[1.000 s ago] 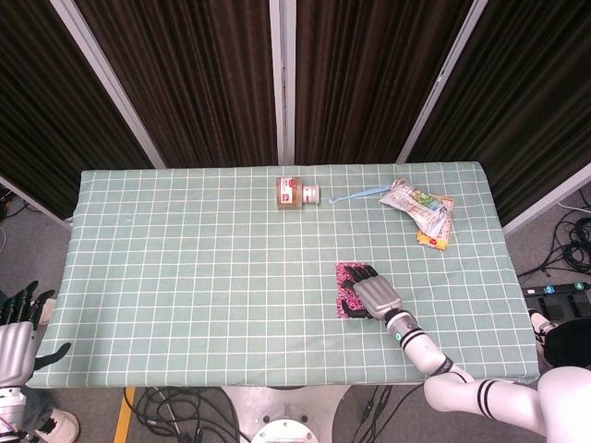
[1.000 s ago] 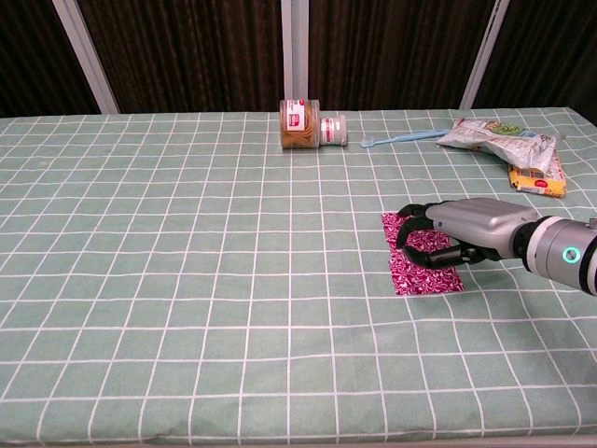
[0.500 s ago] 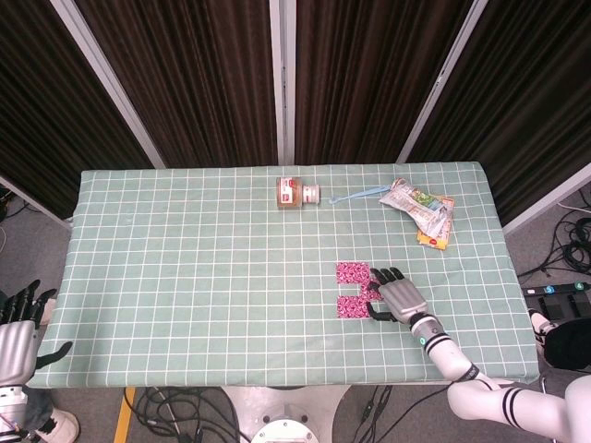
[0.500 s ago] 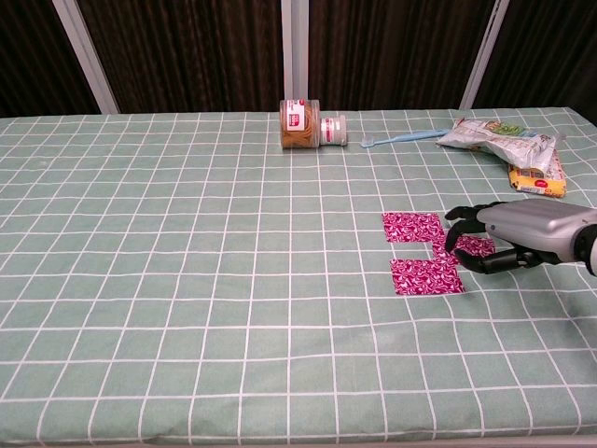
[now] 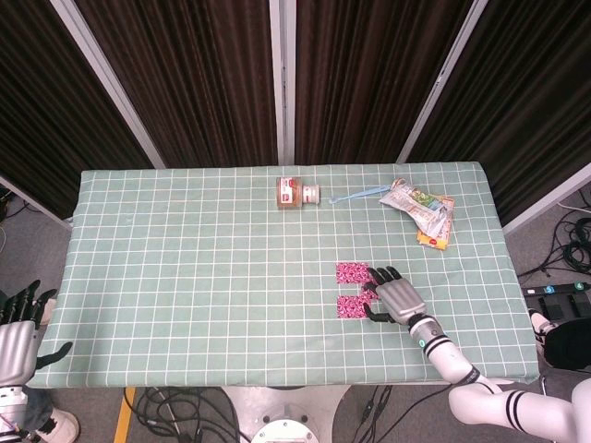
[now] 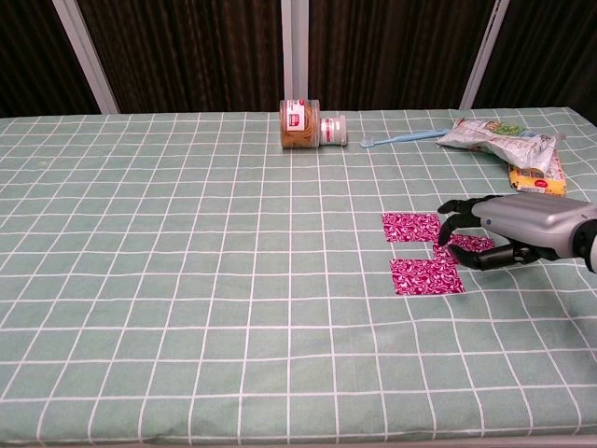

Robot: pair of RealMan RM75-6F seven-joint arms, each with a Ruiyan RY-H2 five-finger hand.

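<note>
A table under a green checked cloth [image 5: 185, 268] carries everything. A jar [image 5: 297, 193] lies on its side near the far edge, with a blue toothbrush [image 5: 362, 195] just right of it, snack packets [image 5: 421, 210] further right, and three pink patterned pieces [image 5: 351, 289] well nearer.

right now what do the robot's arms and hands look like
The right robot hand has a silver-grey metallic back and black fingers. Behind it sits a grey wrist with a small teal-green glowing ring, then a glossy white arm with black bands at the joints. The left robot hand at the table's edge looks the same: silver back, black fingers.
</note>
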